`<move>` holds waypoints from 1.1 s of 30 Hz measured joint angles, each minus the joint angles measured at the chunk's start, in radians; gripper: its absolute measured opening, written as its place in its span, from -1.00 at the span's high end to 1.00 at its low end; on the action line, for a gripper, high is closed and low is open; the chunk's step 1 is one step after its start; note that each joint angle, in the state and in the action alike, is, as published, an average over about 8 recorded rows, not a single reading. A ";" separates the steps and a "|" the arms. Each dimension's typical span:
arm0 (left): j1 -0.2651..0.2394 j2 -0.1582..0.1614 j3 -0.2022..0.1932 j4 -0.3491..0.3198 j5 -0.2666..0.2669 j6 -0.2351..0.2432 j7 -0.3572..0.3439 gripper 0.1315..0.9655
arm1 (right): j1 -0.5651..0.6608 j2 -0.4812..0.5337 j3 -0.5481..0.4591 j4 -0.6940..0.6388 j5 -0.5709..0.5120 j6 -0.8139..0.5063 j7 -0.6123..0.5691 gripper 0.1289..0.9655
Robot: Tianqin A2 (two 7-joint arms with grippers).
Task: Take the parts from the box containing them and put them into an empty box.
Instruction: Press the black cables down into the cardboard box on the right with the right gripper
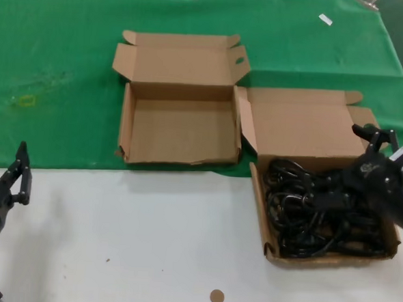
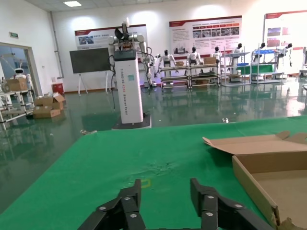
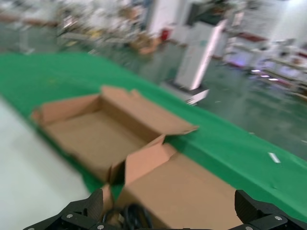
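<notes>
Landmark: full box (image 1: pixel 272 252), one of two cardboard boxes, standing on the white table (image 1: pixel 134 243) at the robot's right.
Disc: one small brown disc (image 1: pixel 216 297) on the white table, nearer the robot than the full box and to its left.
Left gripper (image 1: pixel 4 175): one, low over the white table, well apart from the full box on its left; fingers half closed, nothing between them.
Cables (image 1: pixel 300 218): a tangled black heap filling the full box; separate cords cannot be counted.
Right gripper (image 1: pixel 376 141): one, above the right part of the full box, over the cables; fingers set wide apart, grasping nothing.
Empty box (image 1: pixel 179 129): one, lid open, on the green cloth (image 1: pixel 56 67), beyond and left of the full box, their adjoining flaps just beside each other.
</notes>
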 joint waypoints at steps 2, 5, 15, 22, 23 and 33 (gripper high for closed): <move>0.000 0.000 0.000 0.000 0.000 0.000 0.000 0.29 | 0.032 0.052 -0.023 -0.010 -0.034 -0.067 0.029 -1.00; 0.000 0.000 0.000 0.000 0.000 0.000 0.000 0.42 | 0.076 0.108 -0.043 -0.034 -0.106 -0.176 0.068 -1.00; 0.000 0.000 0.000 0.000 0.000 0.000 0.000 0.73 | 0.219 0.140 -0.014 -0.160 -0.345 -0.568 0.077 -1.00; 0.000 0.000 0.000 0.000 0.000 0.000 0.000 0.88 | 0.322 0.076 0.013 -0.253 -0.450 -0.787 0.014 -1.00; 0.000 0.000 0.000 0.000 0.000 0.000 0.000 0.90 | 0.336 0.064 0.016 -0.265 -0.462 -0.813 0.005 -1.00; 0.000 0.000 0.000 0.000 0.000 0.000 0.000 0.97 | 0.423 -0.042 0.031 -0.356 -0.573 -0.982 -0.040 -0.93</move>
